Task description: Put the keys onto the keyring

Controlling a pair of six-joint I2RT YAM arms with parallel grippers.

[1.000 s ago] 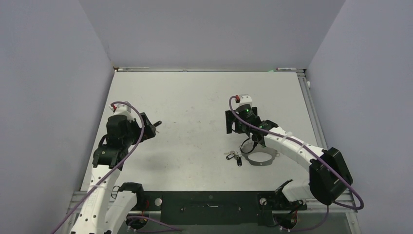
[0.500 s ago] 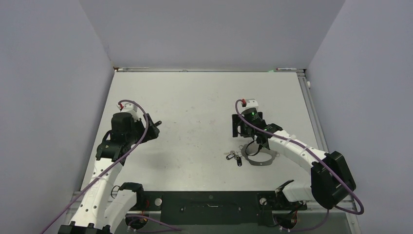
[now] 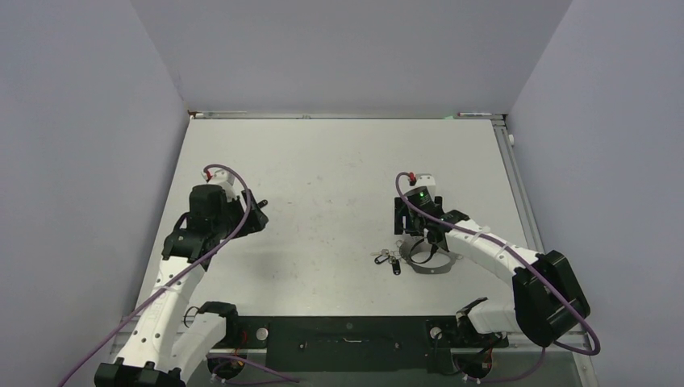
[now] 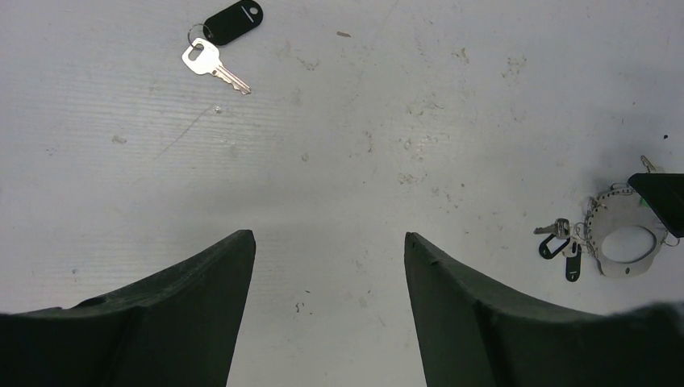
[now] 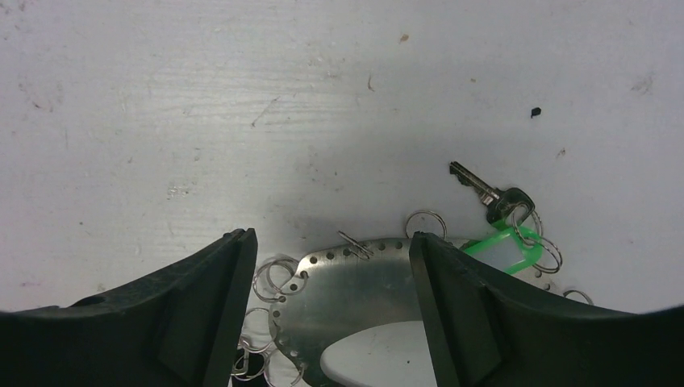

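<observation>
The keyring (image 5: 355,282) is a curved silver perforated plate with small split rings, a green piece (image 5: 516,242) and a black-headed key (image 5: 476,187) at its right. My right gripper (image 5: 331,242) is open and hovers over the plate's upper edge, one finger on each side. From above the keyring (image 3: 433,261) lies just below the right gripper (image 3: 411,239), with several keys (image 3: 389,258) at its left. My left gripper (image 4: 329,242) is open and empty over bare table. A loose silver key (image 4: 214,64) on a black tag (image 4: 234,22) lies far ahead of it.
The keyring (image 4: 625,242) and its keys (image 4: 560,242) show at the right edge of the left wrist view. The left gripper (image 3: 258,211) is at the table's left side. Grey walls enclose the white table (image 3: 339,161); a black rail runs along the near edge.
My right gripper has moved nearer and down, from beyond the keyring to right over it. My left arm has shifted a little to the right. Keys and keyring lie unmoved.
</observation>
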